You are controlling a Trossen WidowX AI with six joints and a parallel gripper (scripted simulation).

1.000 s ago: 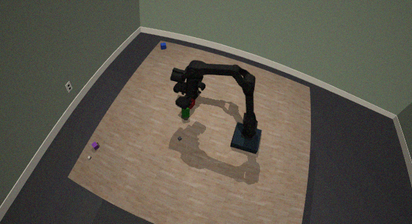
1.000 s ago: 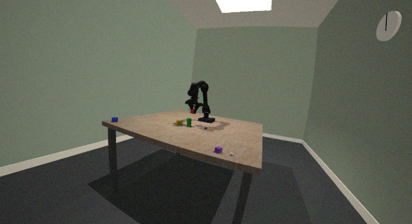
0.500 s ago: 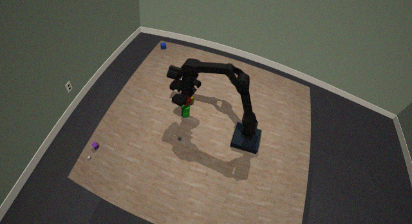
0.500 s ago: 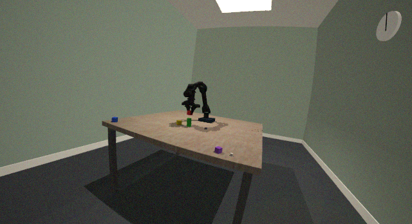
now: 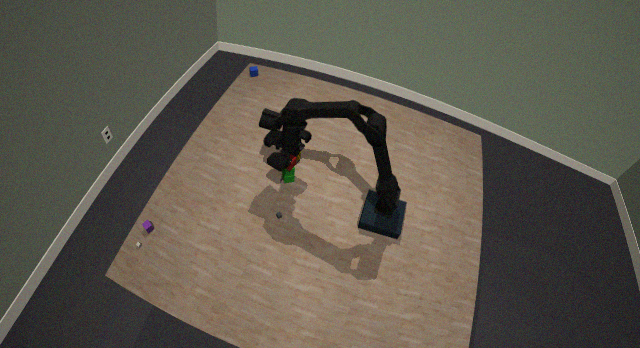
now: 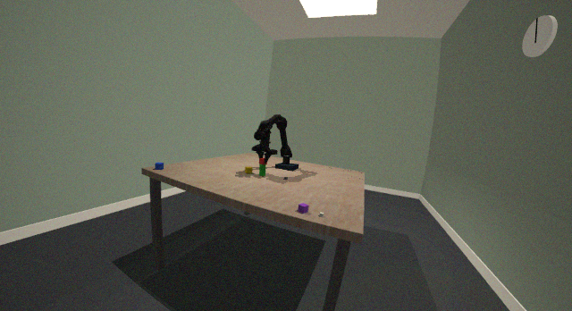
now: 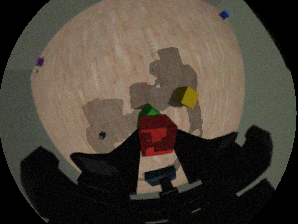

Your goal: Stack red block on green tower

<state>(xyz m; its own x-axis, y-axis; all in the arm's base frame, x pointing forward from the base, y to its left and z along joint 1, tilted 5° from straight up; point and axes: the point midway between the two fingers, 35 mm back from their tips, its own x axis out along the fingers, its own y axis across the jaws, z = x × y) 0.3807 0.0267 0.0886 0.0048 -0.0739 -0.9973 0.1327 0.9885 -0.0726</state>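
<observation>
1. One gripper (image 7: 157, 163) is clamped on the red block (image 7: 157, 137), which keeps the block level for placing.
2. Red block sits directly above the green tower (image 6: 262, 170), apparently touching or just over its top.
3. Yellow block (image 7: 188, 98) lies just beside the tower, so any sideways motion risks a bump.
4. Arm (image 5: 345, 113) arches over from its base (image 5: 382, 219), approaching the table (image 6: 277, 197) vertically.
</observation>
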